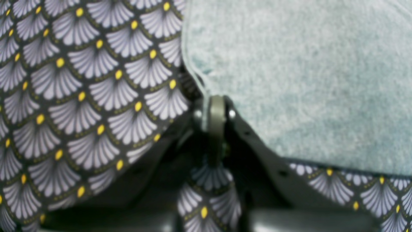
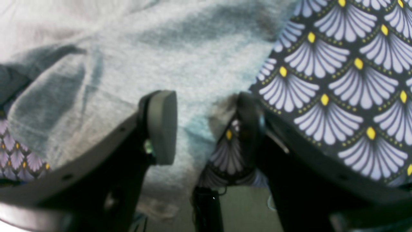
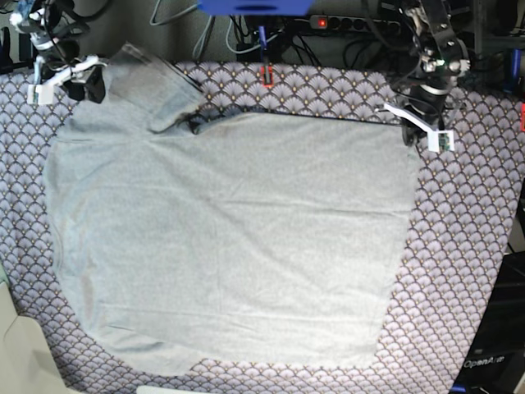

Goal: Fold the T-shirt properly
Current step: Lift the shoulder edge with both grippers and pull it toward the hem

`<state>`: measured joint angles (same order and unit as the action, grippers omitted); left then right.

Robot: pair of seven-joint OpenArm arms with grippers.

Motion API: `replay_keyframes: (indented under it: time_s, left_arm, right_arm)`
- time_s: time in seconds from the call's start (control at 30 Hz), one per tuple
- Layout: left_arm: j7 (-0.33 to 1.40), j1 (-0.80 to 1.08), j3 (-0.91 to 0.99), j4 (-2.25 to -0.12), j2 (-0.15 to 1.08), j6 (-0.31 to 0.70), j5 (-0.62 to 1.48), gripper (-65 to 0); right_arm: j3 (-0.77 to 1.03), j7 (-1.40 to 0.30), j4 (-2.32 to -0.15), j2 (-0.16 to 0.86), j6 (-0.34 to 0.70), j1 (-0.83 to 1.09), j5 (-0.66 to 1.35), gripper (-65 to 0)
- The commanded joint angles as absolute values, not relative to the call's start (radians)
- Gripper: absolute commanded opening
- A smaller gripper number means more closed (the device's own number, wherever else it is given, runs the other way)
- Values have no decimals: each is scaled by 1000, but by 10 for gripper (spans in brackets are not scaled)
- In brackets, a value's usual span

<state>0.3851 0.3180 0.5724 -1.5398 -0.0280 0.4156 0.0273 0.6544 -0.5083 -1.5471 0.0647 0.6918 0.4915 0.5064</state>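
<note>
Reading "OpenArm" on black stand [image 3: 490, 362]

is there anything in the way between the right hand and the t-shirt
Nothing visible. The right hand stands open directly over the T-shirt, grey fabric lying between its fingers, at the shirt's edge beside the patterned cloth. In the base view, only that cloth lies around the shirt.

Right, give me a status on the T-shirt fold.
Done: the T-shirt lies spread nearly flat on the scallop-patterned cloth, both sleeves still sticking out. In hand: the left tool is shut on a shirt corner; the right tool stands open over the sleeve edge. Left: every main fold; none shows yet.
</note>
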Motion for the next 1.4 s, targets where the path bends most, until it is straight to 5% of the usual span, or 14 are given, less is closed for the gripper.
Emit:
replay_keyframes:
  time_s: [0.0,0.43,0.83,1.37]
  left_arm:
    - [383,315,575,-1554,-22,412,27,-650]
    - [383,311,573,-1554,-21,412,27,-650]
    - [397,285,573,-1676,-27,410,25,-650]
    - [699,44,572,-1669,-4,410,25,-650]
  right_arm:
    - [654,-544,-1546,56,698,501,489,-339]
    - [604,-587,-1549,44,698,470,483,-643]
    - [610,-618,-1670,108,698,394,483,-650]
    - [607,-892,-1692,249,698,33,481,-650]
